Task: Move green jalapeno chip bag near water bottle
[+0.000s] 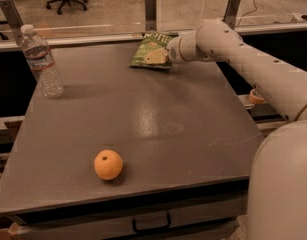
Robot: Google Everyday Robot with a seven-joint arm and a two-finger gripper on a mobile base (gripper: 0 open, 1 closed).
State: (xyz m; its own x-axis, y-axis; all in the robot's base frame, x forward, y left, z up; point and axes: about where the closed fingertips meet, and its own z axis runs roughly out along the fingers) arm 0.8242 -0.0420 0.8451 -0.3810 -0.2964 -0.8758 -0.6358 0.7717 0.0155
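The green jalapeno chip bag (149, 53) lies at the far edge of the grey table (158, 119), right of centre. My gripper (166, 54) is at the bag's right side, touching or over it, with the white arm reaching in from the right. The water bottle (41, 61) stands upright at the far left of the table, well apart from the bag.
An orange (108, 164) sits near the table's front left. A glass barrier with metal posts (150, 9) runs behind the table's far edge. My white body (283, 184) fills the lower right. A drawer handle (151, 223) shows below the front edge.
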